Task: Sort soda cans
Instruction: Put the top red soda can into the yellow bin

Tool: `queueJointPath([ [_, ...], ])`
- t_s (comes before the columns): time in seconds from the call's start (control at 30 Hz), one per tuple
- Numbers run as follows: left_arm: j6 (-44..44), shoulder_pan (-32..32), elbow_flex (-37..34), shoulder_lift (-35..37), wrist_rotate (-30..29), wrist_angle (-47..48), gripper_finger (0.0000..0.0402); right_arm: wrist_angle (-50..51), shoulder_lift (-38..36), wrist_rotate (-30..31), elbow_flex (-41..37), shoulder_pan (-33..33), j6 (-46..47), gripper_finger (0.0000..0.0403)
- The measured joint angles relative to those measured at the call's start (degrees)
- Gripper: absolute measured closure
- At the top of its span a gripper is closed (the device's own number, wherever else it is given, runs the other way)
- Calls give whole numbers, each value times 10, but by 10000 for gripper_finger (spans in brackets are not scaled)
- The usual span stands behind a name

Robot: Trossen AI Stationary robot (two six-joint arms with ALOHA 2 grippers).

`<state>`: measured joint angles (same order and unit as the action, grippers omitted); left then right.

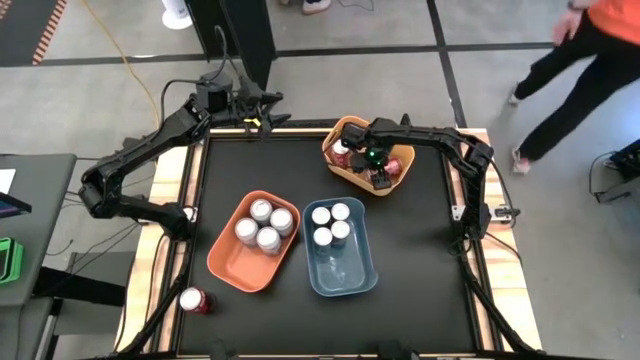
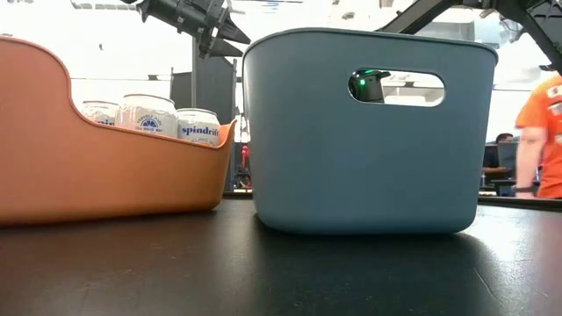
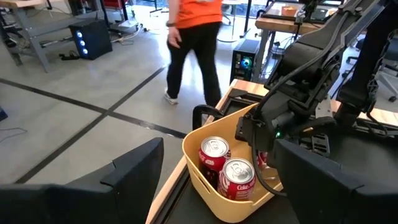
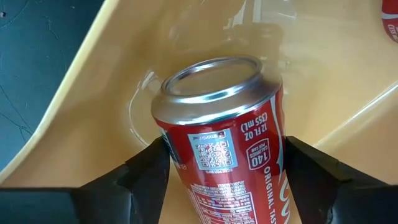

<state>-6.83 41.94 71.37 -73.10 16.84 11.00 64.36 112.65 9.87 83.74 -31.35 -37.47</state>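
Observation:
A yellow bin at the table's far middle holds red soda cans. My right gripper reaches down into this bin, part open around one red can. An orange bin holds four silver-white cans, and a blue bin beside it holds several cans. One more red can lies on the table's near left rim. My left gripper hangs open above the far edge, left of the yellow bin, with nothing between its fingers. My right gripper is part open around the red can's two opposite side walls, just below the top rim, one finger on each side. The fingers come from above, pointing down. The can lies on its side inside the yellow bin; its base is hidden.
A person in an orange top walks on the floor beyond the table's far right corner. The black mat lies bare to the right of the blue bin and along the near edge.

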Motion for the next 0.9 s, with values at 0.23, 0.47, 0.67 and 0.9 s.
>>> queueJointPath([
  [0.23, 2, 0, 0, 0, 0, 0, 105, 22, -2, 0, 30, 9, 17, 129],
  [0.47, 5, 0, 0, 0, 0, 4, 105, 54, -2, -2, 84, 9, 15, 130],
  [0.67, -1, -3, 0, -1, 0, 23, 105, 70, -5, -2, 113, 9, 16, 140],
  [0.9, -4, -13, 0, -1, 0, 25, 105, 48, 3, -4, 113, 7, 21, 159],
])
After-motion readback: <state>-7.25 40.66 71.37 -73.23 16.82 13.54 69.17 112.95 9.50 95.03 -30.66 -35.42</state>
